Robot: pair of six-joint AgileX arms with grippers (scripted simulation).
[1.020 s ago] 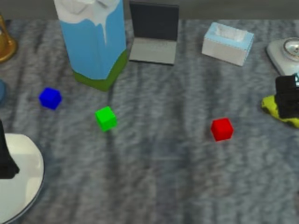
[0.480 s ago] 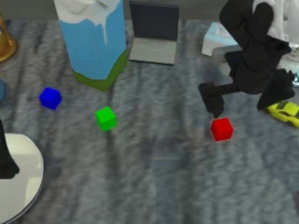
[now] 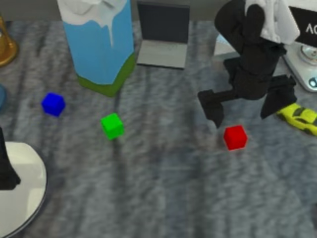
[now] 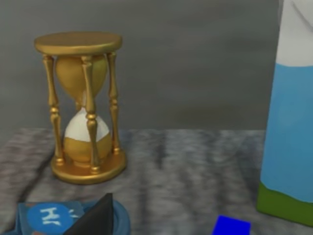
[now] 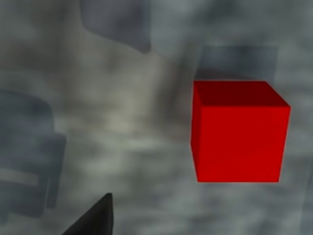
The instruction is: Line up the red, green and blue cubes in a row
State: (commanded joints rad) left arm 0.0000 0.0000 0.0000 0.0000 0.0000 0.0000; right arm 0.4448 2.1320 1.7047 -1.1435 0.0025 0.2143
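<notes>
1. Hovering above the grey cloth-covered table, the right gripper is seen with its two black fingers spread wide apart and nothing held between them.
2. The red cube is found at about 4 o'clock of the table's middle, resting on the cloth just below the gap between the spread fingers in the top view; no contact between fingers and cube is visible.
3. In the right wrist view the red cube is shown whole and square on the cloth, with one dark fingertip well apart from it.
4. The green cube is placed at roughly 9 o'clock of the middle, and the blue cube farther out at about 10 o'clock; the three cubes lie well apart and not in a line.
5. A tall blue-and-white carton is stood at 11 o'clock, a small laptop beside it at 12 o'clock, and a yellow toy car at 3 o'clock, near the right gripper.
6. The left gripper is parked at 8 o'clock over a white plate; whether its fingers are apart or together cannot be told.
7. A gold hourglass is framed by the left wrist view, with a corner of the blue cube just visible.
</notes>
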